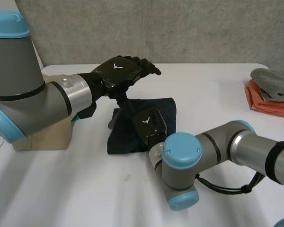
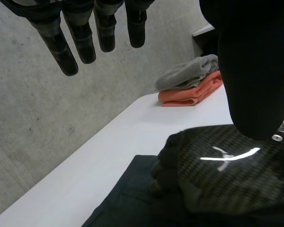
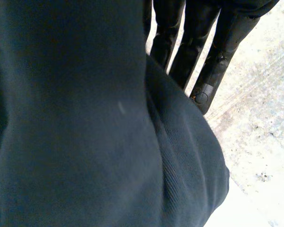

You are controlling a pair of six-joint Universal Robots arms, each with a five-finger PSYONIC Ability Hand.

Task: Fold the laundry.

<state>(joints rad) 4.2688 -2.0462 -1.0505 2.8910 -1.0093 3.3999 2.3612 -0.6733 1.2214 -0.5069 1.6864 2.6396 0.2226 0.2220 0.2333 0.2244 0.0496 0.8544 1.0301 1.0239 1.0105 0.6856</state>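
The dark garment (image 1: 125, 139) lies on the table (image 1: 203, 85) under the right hand (image 1: 149, 122), whose fingers (image 3: 199, 52) close on it, likely grasping it. Just above, the left hand (image 1: 120, 71) hovers wide and empty, presumably ready to fold.

Likely a robotics lab or test bench. Bare grey concrete wall (image 1: 156, 28) across the top of the frame, plain white table (image 1: 208, 90) below it. Grey, blue-capped left arm (image 1: 19, 94) at upper left, right arm (image 1: 217, 146) at lower right, cardboard box (image 1: 40, 139) at the left edge.
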